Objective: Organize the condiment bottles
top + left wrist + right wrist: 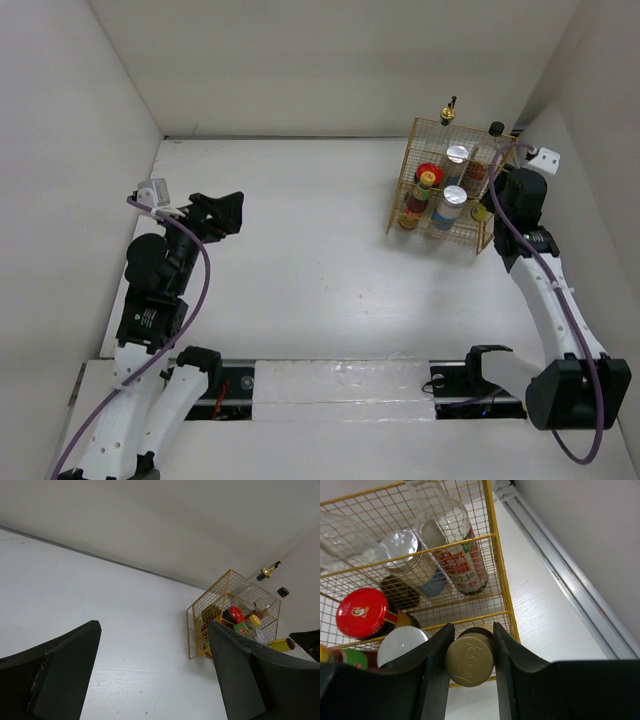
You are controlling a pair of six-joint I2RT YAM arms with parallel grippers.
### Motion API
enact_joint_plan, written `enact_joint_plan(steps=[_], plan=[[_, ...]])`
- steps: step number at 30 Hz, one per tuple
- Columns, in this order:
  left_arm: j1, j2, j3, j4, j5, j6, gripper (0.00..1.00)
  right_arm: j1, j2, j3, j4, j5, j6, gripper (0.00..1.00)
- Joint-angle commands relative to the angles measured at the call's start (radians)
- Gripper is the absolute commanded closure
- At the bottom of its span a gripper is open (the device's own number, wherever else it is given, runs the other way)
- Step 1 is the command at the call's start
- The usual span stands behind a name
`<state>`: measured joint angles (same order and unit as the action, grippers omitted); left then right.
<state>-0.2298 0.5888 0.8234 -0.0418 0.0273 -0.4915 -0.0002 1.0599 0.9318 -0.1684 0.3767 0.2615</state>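
The condiment bottles stand in a gold wire basket (404, 190) at the back right. They include a red-lidded jar (361, 612), two silver-lidded jars (457, 154) (455, 194) and a clear red-labelled bottle (457, 555). A gold-capped bottle (449, 108) and a black-capped one (496, 128) rise at the basket's far side. My right gripper (469, 655) is shut on the beige cap of a small yellow bottle (481, 212) at the basket's right wall; I cannot tell whether it is inside the wire. My left gripper (225, 212) hangs open over the left of the table, holding nothing.
White walls close the table at the back, left and right. A metal rail (555, 575) runs along the right wall, close beside the basket. Both arm bases sit on a strip (340, 385) at the near edge.
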Motion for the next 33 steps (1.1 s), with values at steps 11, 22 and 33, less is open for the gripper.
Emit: enact_joint_plan(steps=[11,22,33], plan=[[-0.008,0.023,-0.001,0.042,0.017,0.010,0.16,-0.041,0.117,-0.022,0.173,-0.082,0.056,0.70],[-0.008,0.023,-0.001,0.042,0.017,0.010,0.16,-0.041,0.181,-0.050,0.173,-0.032,0.085,0.68],[-0.008,0.023,-0.001,0.033,-0.001,0.010,0.15,-0.041,0.174,-0.041,0.173,-0.041,0.094,0.36]])
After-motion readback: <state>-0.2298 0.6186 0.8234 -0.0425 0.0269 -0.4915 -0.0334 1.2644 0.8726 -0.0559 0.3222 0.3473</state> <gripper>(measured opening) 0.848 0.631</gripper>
